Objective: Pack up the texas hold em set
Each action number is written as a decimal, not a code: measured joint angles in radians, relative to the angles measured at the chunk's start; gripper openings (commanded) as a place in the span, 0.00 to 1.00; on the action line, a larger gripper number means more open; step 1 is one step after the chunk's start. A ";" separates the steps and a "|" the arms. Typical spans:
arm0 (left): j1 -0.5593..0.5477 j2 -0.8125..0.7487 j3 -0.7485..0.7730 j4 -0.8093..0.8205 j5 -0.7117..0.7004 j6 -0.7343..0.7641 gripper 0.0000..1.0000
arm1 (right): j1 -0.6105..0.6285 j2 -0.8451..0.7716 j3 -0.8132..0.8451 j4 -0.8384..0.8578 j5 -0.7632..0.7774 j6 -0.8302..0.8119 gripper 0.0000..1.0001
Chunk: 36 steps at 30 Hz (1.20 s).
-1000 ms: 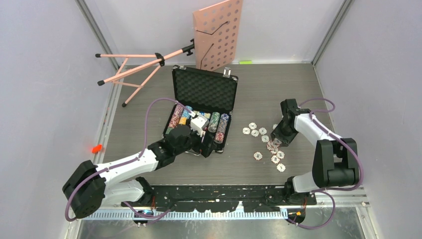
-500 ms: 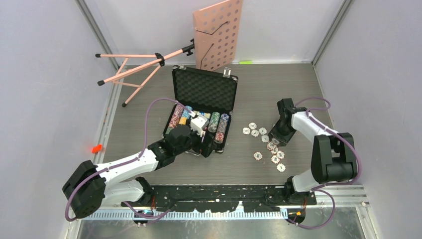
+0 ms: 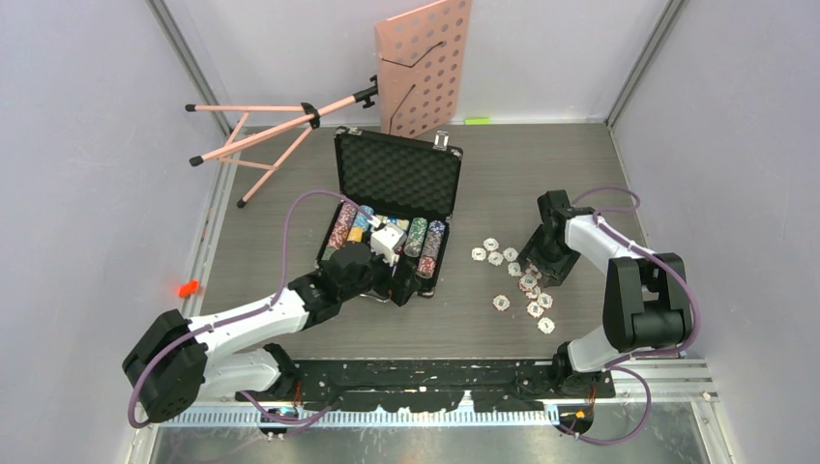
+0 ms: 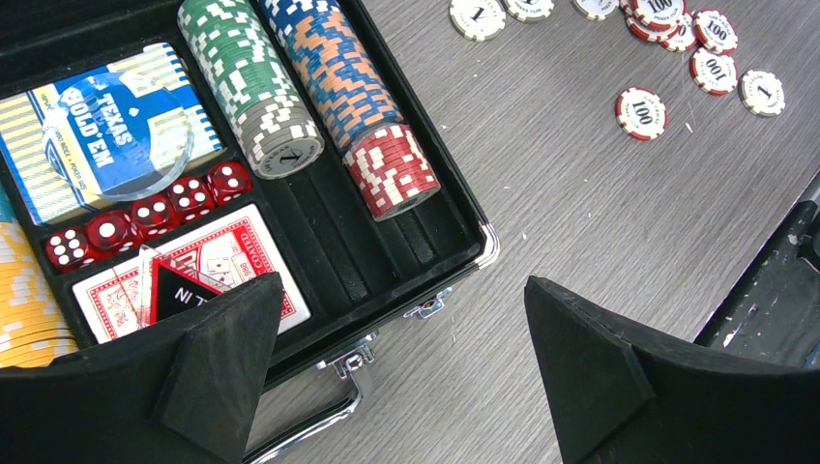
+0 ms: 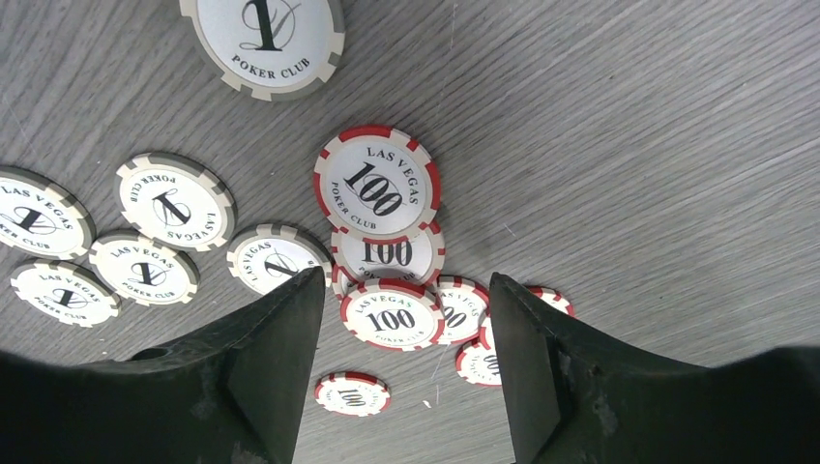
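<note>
The black case lies open mid-table with its foam lid upright. In the left wrist view its tray holds green, blue-orange and red chip rows, red dice and card decks. My left gripper hangs open above the case's front right corner and handle. Loose chips are scattered to the right of the case. My right gripper is open low over them, its fingers astride a red 100 chip that rests on other chips.
A pink perforated music stand leans at the back wall, with its tripod legs lying at the back left. A small orange object sits at the left edge. White 1 chips lie left of the right gripper.
My right gripper has opened wider and shifted slightly left over the loose chips. The left arm has not moved.
</note>
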 measured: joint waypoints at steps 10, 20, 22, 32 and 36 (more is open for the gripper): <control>0.000 0.001 0.000 0.000 0.000 0.001 1.00 | 0.000 0.028 0.018 0.010 0.011 -0.022 0.69; 0.000 0.003 0.000 0.000 0.000 0.002 1.00 | 0.000 0.077 0.042 0.036 -0.027 -0.034 0.47; 0.000 0.003 0.000 0.000 0.000 0.002 1.00 | 0.000 0.071 0.037 0.040 -0.029 -0.035 0.45; 0.000 0.007 0.000 0.000 0.000 0.002 1.00 | 0.000 -0.026 -0.020 0.008 -0.032 -0.036 0.38; 0.000 0.007 0.000 0.000 0.000 0.002 1.00 | 0.000 -0.067 -0.039 0.000 -0.048 -0.035 0.38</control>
